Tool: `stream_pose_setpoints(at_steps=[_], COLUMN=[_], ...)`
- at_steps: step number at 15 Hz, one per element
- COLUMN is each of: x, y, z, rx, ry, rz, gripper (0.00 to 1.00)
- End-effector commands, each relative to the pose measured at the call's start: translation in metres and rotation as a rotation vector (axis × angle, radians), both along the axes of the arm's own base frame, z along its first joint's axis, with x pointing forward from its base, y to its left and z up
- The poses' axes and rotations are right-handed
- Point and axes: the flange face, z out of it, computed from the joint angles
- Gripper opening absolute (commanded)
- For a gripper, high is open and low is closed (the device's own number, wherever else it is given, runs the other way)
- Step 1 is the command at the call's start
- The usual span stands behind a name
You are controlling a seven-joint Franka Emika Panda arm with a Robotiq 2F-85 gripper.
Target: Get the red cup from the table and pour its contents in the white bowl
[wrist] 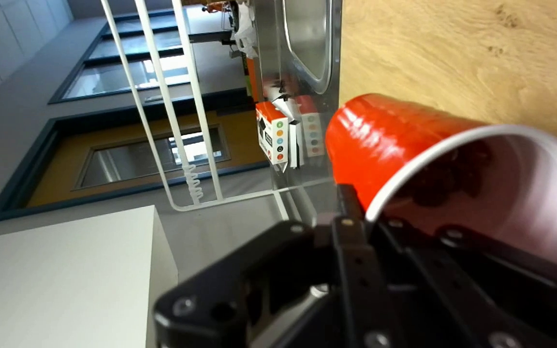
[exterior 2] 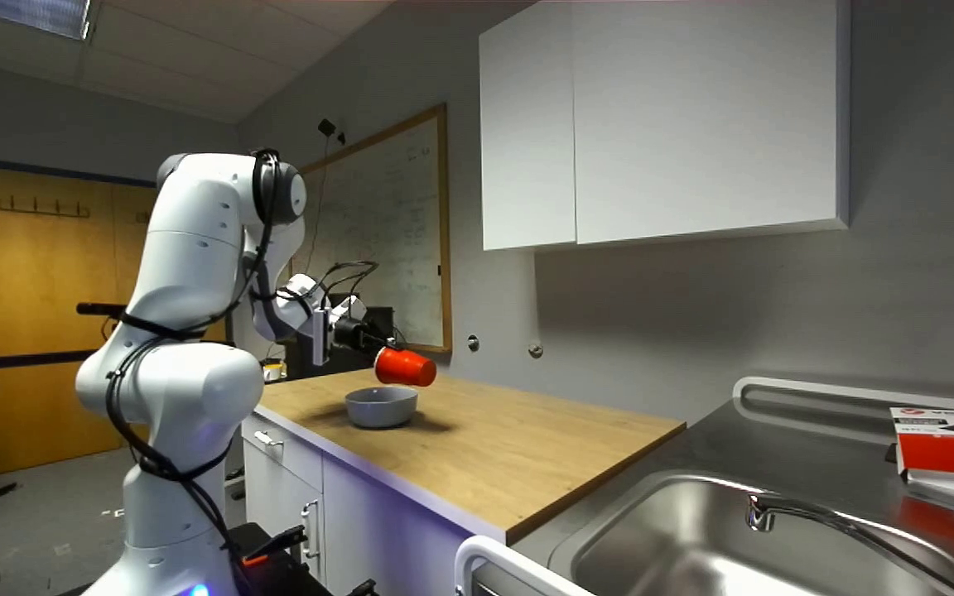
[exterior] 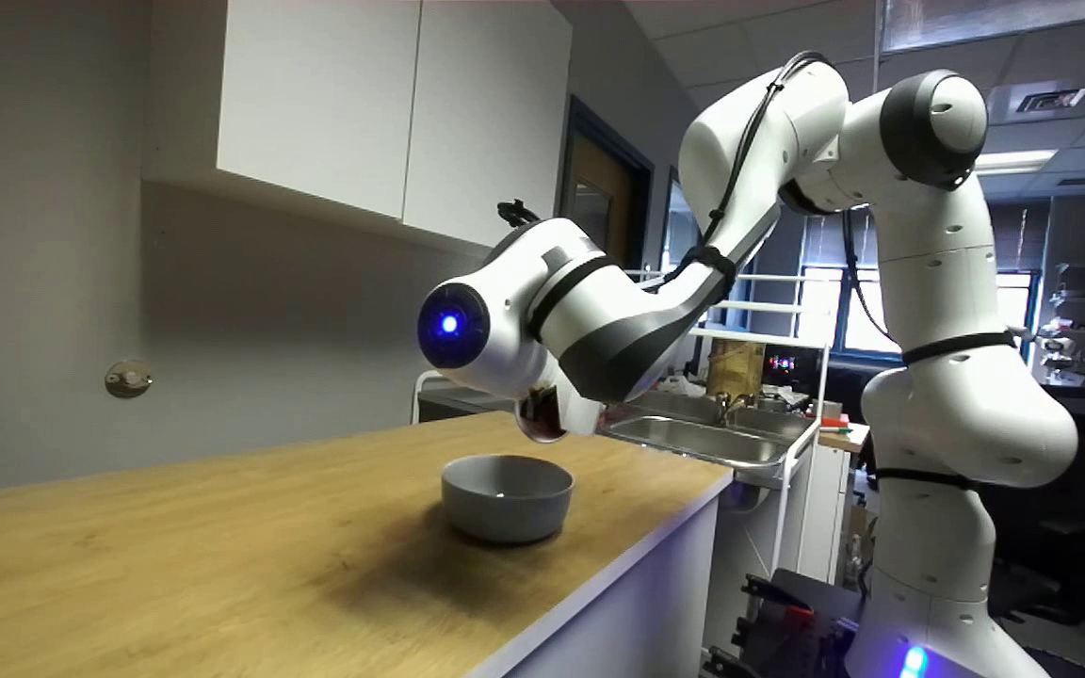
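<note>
Exterior views both show the light wood-grain surface (exterior: 222,527) spreading around the grey bowl (exterior: 505,518). The Franka Panda arm (exterior 2: 204,381) has its far end higher than the bowl, which sits upright. Tipped onto its side, the red cup (exterior 2: 405,367) hangs near and above the bowl; whether squarely over it, I cannot tell. The wrist view shows the jaws grasping the cup by its rim, with dark lumps (wrist: 435,181), too dim to identify, inside.

Your gripper (wrist: 369,223) pinches the red cup (wrist: 380,140) by its rim; its white-lipped mouth faces lower right in your wrist view, dark contents (wrist: 440,186) showing inside. Beyond it you see the table (wrist: 433,53), a steel sink (wrist: 310,34), a red-and-white box (wrist: 273,133), a white rack (wrist: 194,77).
</note>
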Motion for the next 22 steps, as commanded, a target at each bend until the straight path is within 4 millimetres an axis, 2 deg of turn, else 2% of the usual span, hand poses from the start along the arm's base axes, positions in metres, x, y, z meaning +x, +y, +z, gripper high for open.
stream_pose_setpoints(at_steps=[1, 6, 9, 22], x=[0.001, -0.001, -0.001, 0.007], y=[0.019, 0.044, 0.053, 0.052], z=[-0.002, -0.007, -0.011, -0.010], rx=[-0.068, -0.147, -0.189, -0.321], ry=[-0.033, -0.062, -0.091, -0.195], rz=[0.017, 0.067, 0.089, 0.104], gripper=[0.01, 0.01, 0.01, 0.01])
